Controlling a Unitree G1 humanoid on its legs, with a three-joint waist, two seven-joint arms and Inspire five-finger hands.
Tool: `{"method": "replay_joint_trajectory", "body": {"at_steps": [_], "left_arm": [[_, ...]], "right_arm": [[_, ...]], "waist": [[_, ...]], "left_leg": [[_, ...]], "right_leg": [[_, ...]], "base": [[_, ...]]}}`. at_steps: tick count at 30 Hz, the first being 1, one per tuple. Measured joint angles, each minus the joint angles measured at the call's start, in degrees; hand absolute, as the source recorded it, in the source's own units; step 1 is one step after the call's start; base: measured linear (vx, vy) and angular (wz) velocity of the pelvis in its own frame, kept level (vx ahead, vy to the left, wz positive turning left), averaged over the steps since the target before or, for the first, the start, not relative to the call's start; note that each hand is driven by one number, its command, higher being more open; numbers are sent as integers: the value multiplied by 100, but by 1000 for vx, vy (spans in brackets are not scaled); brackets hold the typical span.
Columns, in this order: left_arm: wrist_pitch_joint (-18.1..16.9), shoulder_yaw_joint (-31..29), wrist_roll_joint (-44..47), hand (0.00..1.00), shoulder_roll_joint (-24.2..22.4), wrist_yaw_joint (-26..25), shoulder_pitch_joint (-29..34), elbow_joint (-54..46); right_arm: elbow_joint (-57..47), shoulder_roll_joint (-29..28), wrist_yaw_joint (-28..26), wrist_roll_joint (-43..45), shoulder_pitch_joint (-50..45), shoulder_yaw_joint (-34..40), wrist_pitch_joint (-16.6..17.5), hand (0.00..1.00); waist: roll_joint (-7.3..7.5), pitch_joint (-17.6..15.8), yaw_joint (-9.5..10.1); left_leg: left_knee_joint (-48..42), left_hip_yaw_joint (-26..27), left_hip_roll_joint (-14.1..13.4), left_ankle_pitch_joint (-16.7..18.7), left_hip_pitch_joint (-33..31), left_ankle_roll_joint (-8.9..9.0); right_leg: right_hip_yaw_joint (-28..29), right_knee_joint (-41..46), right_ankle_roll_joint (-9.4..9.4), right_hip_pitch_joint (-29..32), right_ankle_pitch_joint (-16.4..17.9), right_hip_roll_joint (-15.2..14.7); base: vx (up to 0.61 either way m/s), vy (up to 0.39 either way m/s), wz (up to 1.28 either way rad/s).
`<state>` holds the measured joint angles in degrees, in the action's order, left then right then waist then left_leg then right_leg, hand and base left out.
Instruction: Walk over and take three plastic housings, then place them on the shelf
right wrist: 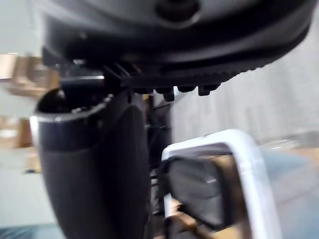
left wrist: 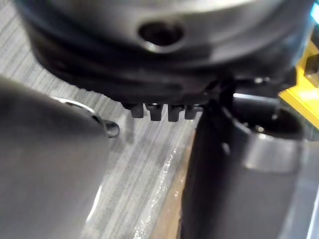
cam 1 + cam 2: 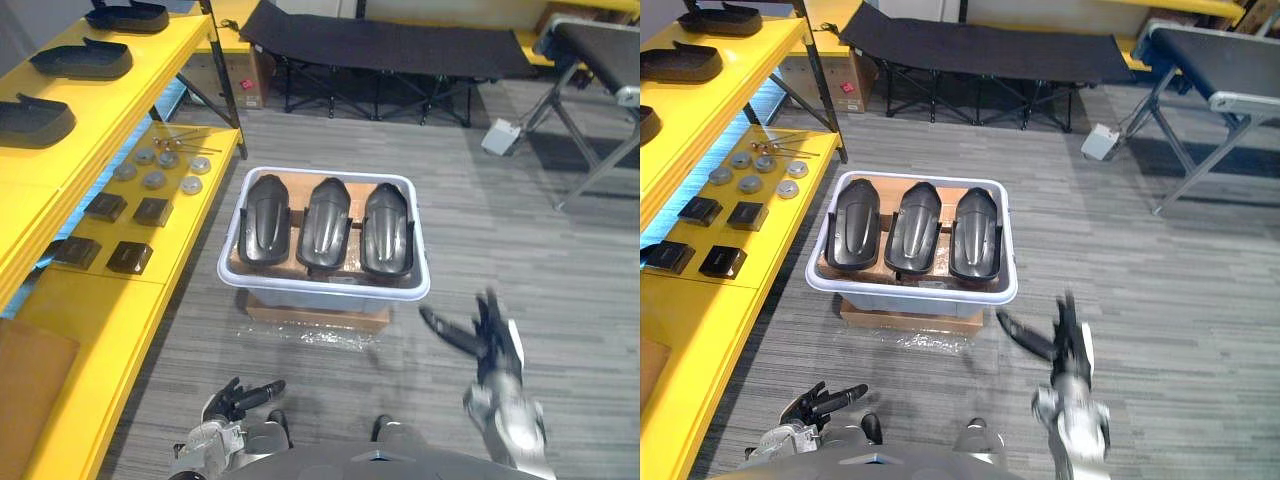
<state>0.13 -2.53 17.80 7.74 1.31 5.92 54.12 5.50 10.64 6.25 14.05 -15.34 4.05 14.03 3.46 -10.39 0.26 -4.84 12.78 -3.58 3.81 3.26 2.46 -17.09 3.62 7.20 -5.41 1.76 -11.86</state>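
A white tub (image 3: pixel 325 291) sits on a cardboard box (image 3: pixel 318 315) beside the yellow shelf (image 3: pixel 120 95) — three plastic housings (image 3: pixel 325 222) lie side by side inside it. The right hand (image 3: pixel 490 338) hovers off the tub's front right corner, fingers straight and spread. The left hand (image 3: pixel 243 397) hangs low, fingers loosely apart — both hands are empty.

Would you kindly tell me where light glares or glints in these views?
Left eye view: soft highlights streak the three plastic housings in the white bin; the clear film just before it glints. Left wrist view: that film sparkles too.
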Motion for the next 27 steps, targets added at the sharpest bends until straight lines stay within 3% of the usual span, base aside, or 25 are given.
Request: {"method": "replay_joint_trajectory", "body": {"at_steps": [4, 10, 16, 21, 25, 27], "left_arm": [[-18, -7, -24, 100, 16, 22, 65, -126], [-387, 7, -48, 100, -5, -65, 353, -544], [-594, 277, -758, 100, -2, -810, 775, -2137], [-651, 495, -797, 100, 13, -781, 752, -4162], [-650, 749, -794, 100, 55, -549, 481, -4778], [-644, 897, -766, 100, 121, -493, 398, -4923]], "right_arm": [[-219, 25, -137, 311, 611, 33, -144, 100], [-162, 77, 41, 699, 730, 107, -820, 100], [763, 412, 508, 928, 1108, 231, -1358, 100], [1816, 545, 670, 941, 1545, 673, -1459, 100], [2340, 950, 699, 944, 2142, 735, -1455, 100], [2572, 1039, 784, 954, 2453, 838, -1455, 100]], "waist": [[67, 42, 50], [62, 38, 66], [58, 35, 92], [-93, -116, 123], [-275, -466, 196], [-277, -702, 289]], "left_leg": [[4, -41, 21, -9, 11, -6], [8, -133, 77, -9, 1, -9], [-9, -213, 104, -27, -50, -33], [-431, -483, 97, 66, -374, -87], [-1169, -599, -48, 340, -916, -93], [-1397, -657, -110, 377, -1128, -99]], "right_leg": [[-48, -110, 5, -89, -66, -6], [-150, -178, 13, -170, -83, -9], [-239, -177, 16, -176, -112, -31], [-459, -163, 18, -258, -159, -66], [-483, -28, 3, -48, -150, 17], [-491, 119, -35, 103, -125, 58]], "base": [[-11, 12, 7], [16, 14, 7], [-7, 10, 8], [-47, 16, 26], [-130, 32, 9], [-122, 25, 10]]}}
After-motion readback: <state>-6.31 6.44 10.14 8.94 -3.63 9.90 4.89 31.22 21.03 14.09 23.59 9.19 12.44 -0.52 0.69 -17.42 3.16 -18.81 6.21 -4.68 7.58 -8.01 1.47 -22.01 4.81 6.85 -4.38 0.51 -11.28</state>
